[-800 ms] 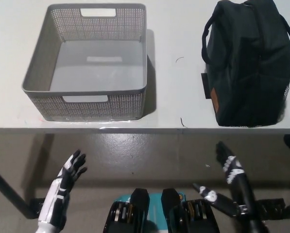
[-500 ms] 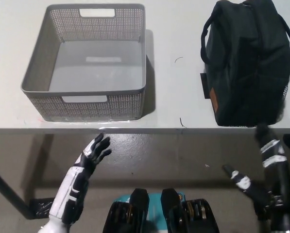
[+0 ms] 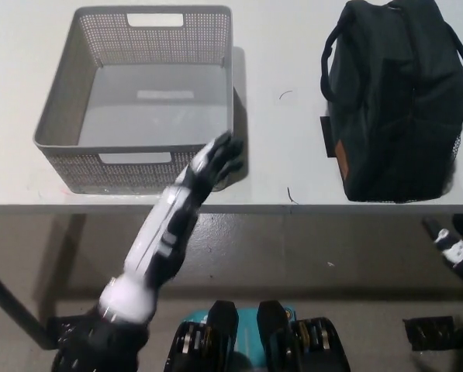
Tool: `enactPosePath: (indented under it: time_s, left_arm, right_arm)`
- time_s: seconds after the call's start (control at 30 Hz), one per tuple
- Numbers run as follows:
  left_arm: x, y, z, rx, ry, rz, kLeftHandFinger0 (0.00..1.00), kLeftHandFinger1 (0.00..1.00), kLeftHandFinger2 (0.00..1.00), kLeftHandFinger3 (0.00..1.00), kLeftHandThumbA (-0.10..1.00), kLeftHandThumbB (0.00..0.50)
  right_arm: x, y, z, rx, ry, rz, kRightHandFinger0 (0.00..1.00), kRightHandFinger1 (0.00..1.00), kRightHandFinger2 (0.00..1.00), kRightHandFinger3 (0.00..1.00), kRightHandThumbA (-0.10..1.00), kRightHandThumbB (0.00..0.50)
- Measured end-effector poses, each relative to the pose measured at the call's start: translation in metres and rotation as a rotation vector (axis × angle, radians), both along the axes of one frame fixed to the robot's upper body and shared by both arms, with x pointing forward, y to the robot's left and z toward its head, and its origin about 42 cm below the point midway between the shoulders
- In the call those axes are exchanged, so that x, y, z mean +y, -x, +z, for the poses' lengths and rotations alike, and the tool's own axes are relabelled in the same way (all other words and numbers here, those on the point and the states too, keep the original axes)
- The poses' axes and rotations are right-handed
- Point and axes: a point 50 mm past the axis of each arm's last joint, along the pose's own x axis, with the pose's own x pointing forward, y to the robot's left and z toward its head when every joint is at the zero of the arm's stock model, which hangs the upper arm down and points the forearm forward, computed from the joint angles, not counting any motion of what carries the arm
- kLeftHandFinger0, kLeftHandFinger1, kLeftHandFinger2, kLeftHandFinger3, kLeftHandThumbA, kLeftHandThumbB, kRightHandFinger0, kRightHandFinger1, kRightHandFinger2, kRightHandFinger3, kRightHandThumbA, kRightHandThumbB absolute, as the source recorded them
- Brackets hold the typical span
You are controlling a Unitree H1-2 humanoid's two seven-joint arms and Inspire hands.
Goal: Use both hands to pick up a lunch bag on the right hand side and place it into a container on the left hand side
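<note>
We are looking down on a white table [image 3: 281, 147] with dull grey-brown floor [image 3: 309, 256] below its front edge. A grey perforated basket [image 3: 68, 151] is sitting on the table's left part, and the dark bag [image 3: 394, 101] is lying on the right part, well apart from the basket, its strap looping on the side facing the basket. Our left hand [image 3: 215, 163] is reaching up and forward, the white forearm slanting from lower left, fingers spread and holding nothing, overlapping the basket's near right corner; we cannot tell if it is touching. Our right hand [image 3: 452, 248] is sitting at the right edge below the table front, mostly cut off, so we cannot tell how its fingers are standing. Compared with half a second ago, the left hand is now up at the table edge instead of below it, and the right hand is now further right and higher, almost out of view. Basket and bag are staying where they were.
</note>
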Motion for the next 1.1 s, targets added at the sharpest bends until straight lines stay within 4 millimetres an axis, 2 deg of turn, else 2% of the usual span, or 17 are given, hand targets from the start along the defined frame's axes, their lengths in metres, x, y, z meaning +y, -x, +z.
enactPosePath:
  time_s: [0.03, 0.07, 0.17, 0.3, 0.37, 0.47, 0.6, 0.77, 0.83, 0.97, 1.03, 1.1]
  left_arm:
    - [-0.005, -0.006, 0.008, -0.007, 0.007, -0.008, 1.0, 1.0, 1.0, 1.0, 1.0, 0.231]
    - [-0.012, -0.014, 0.019, -0.011, 0.022, -0.017, 1.0, 1.0, 1.0, 1.0, 1.0, 0.193]
    - [-0.023, -0.033, 0.034, 0.023, 0.068, -0.023, 1.0, 1.0, 1.0, 1.0, 1.0, 0.179]
    - [-0.039, -0.068, 0.051, 0.105, 0.149, -0.026, 1.0, 1.0, 1.0, 1.0, 1.0, 0.205]
    - [-0.046, -0.083, 0.057, 0.146, 0.181, -0.022, 1.0, 1.0, 1.0, 1.0, 1.0, 0.216]
    - [-0.056, -0.101, 0.064, 0.201, 0.228, -0.021, 1.0, 1.0, 1.0, 1.0, 1.0, 0.19]
    - [-0.065, -0.12, 0.07, 0.281, 0.292, -0.026, 1.0, 1.0, 1.0, 1.0, 1.0, 0.204]
    - [-0.073, -0.142, 0.078, 0.369, 0.328, -0.042, 1.0, 1.0, 1.0, 1.0, 1.0, 0.203]
    - [-0.076, -0.152, 0.079, 0.405, 0.335, -0.045, 1.0, 1.0, 1.0, 1.0, 1.0, 0.215]
    - [-0.085, -0.174, 0.079, 0.478, 0.319, -0.047, 1.0, 1.0, 1.0, 1.0, 1.0, 0.205]
    - [-0.091, -0.181, 0.081, 0.502, 0.307, -0.051, 1.0, 1.0, 1.0, 1.0, 1.0, 0.233]
    - [-0.097, -0.19, 0.08, 0.536, 0.29, -0.051, 1.0, 1.0, 1.0, 1.0, 1.0, 0.237]
  right_arm:
    - [-0.003, -0.003, 0.004, -0.008, 0.001, -0.002, 1.0, 1.0, 1.0, 1.0, 1.0, 0.128]
    - [-0.007, -0.007, 0.008, -0.014, 0.005, -0.007, 1.0, 1.0, 1.0, 1.0, 1.0, 0.133]
    - [-0.014, -0.016, 0.019, -0.032, 0.01, -0.008, 1.0, 1.0, 1.0, 1.0, 1.0, 0.15]
    - [-0.021, -0.035, 0.036, -0.058, 0.005, 0.003, 1.0, 1.0, 1.0, 1.0, 1.0, 0.142]
    - [-0.023, -0.045, 0.043, -0.065, -0.009, 0.011, 1.0, 1.0, 1.0, 1.0, 1.0, 0.162]
    - [-0.025, -0.058, 0.052, -0.063, -0.013, 0.016, 1.0, 1.0, 1.0, 1.0, 1.0, 0.191]
    - [-0.025, -0.074, 0.068, -0.076, -0.009, 0.023, 1.0, 1.0, 1.0, 1.0, 1.0, 0.213]
    - [-0.024, -0.084, 0.079, -0.075, -0.007, 0.03, 1.0, 1.0, 1.0, 1.0, 1.0, 0.223]
    - [-0.023, -0.086, 0.081, -0.069, -0.008, 0.034, 1.0, 1.0, 1.0, 1.0, 1.0, 0.223]
    - [-0.02, -0.095, 0.088, -0.061, -0.012, 0.043, 1.0, 1.0, 1.0, 1.0, 1.0, 0.192]
    - [-0.02, -0.103, 0.09, -0.05, -0.013, 0.047, 1.0, 1.0, 1.0, 1.0, 1.0, 0.189]
    - [-0.022, -0.113, 0.092, -0.035, -0.014, 0.05, 1.0, 1.0, 1.0, 1.0, 1.0, 0.194]
